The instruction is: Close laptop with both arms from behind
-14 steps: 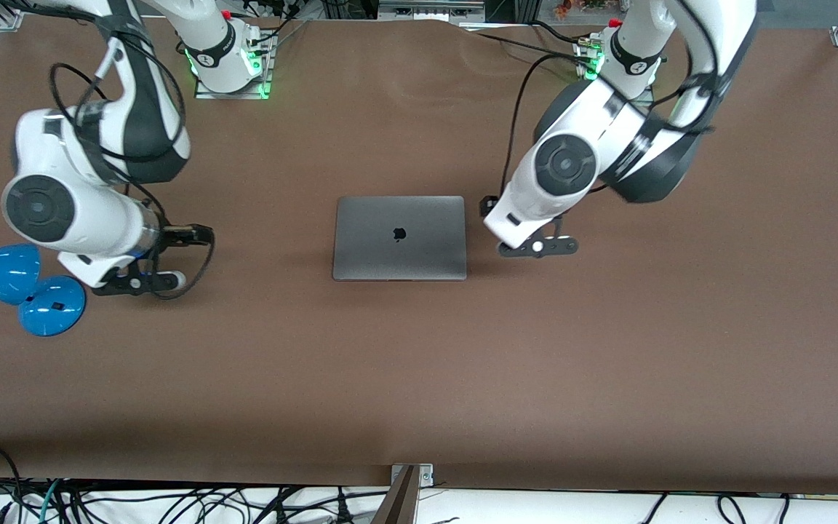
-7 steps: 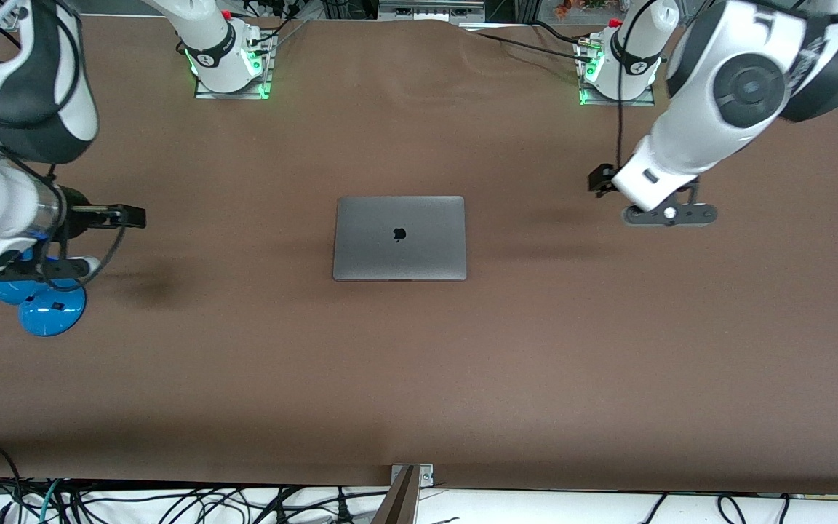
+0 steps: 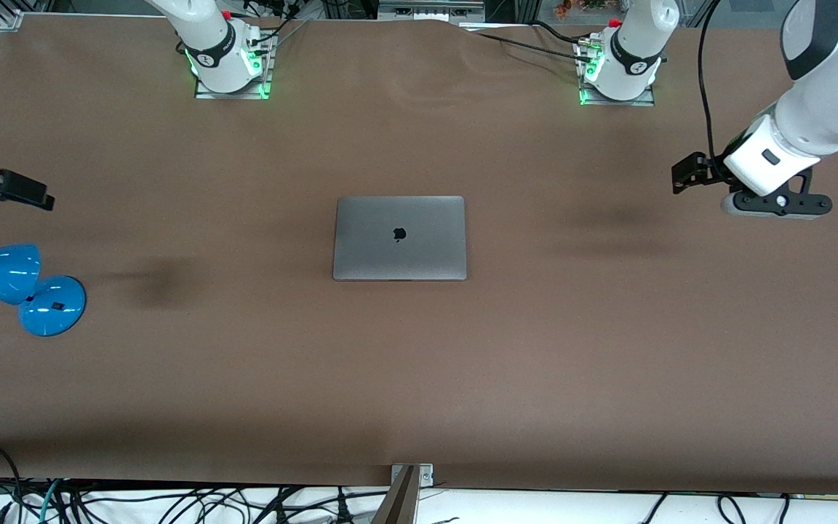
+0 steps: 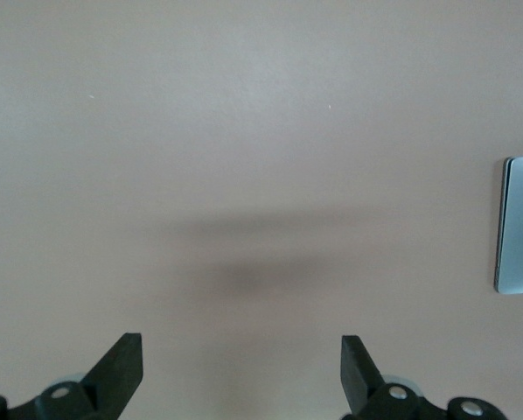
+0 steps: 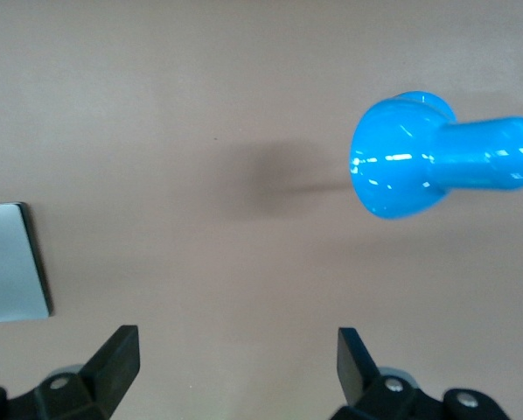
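Observation:
The space-grey laptop [image 3: 399, 237] lies shut and flat at the middle of the brown table, its dark apple logo facing up. Its edge also shows in the left wrist view [image 4: 519, 224] and in the right wrist view [image 5: 12, 262]. My left gripper [image 3: 687, 175] hangs open and empty in the air over bare table toward the left arm's end, well apart from the laptop; in its own wrist view [image 4: 241, 367] the fingers stand wide. My right gripper [image 3: 30, 193] is open and empty over the right arm's end of the table, also shown in its wrist view [image 5: 238, 363].
A blue desk lamp [image 3: 19, 287] lies on the table at the right arm's end, under and beside my right gripper; it also shows in the right wrist view [image 5: 419, 166]. The arm bases [image 3: 230, 58] stand along the table's top edge. Cables hang along the table's near edge.
Both arms have swung up and outward from beside the laptop toward their own ends of the table. The laptop has stayed shut and still.

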Robot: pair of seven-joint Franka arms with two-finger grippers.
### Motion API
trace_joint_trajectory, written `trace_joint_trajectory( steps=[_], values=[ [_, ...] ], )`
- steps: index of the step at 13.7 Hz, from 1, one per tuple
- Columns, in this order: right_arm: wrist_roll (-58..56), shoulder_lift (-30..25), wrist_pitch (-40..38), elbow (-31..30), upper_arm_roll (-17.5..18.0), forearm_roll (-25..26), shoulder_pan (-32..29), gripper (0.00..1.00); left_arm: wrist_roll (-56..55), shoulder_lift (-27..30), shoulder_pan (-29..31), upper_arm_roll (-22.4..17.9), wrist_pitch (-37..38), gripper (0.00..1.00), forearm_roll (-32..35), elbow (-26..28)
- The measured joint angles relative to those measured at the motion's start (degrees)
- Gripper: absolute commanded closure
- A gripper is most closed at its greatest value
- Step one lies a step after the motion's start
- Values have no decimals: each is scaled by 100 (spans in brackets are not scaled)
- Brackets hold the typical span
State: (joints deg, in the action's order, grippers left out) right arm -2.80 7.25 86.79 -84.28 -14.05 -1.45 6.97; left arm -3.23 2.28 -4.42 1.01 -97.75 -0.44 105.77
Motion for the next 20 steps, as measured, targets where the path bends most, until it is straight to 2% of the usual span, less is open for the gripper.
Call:
trace_joint_trajectory(
  steps=[3,6,11,20],
  values=[
    [31,-707,217,-768,148,0,-169,0,16,-132,195,321,-3,0,211,-210],
    [39,-992,452,-1232,328,2,-175,0,16,-405,167,439,259,0,242,-567],
    [67,-999,491,-1259,550,107,-175,0,17,-750,103,443,657,0,242,-1152],
    [67,-999,493,-1257,766,226,-177,0,16,-808,6,443,461,0,199,-1287]
  ],
)
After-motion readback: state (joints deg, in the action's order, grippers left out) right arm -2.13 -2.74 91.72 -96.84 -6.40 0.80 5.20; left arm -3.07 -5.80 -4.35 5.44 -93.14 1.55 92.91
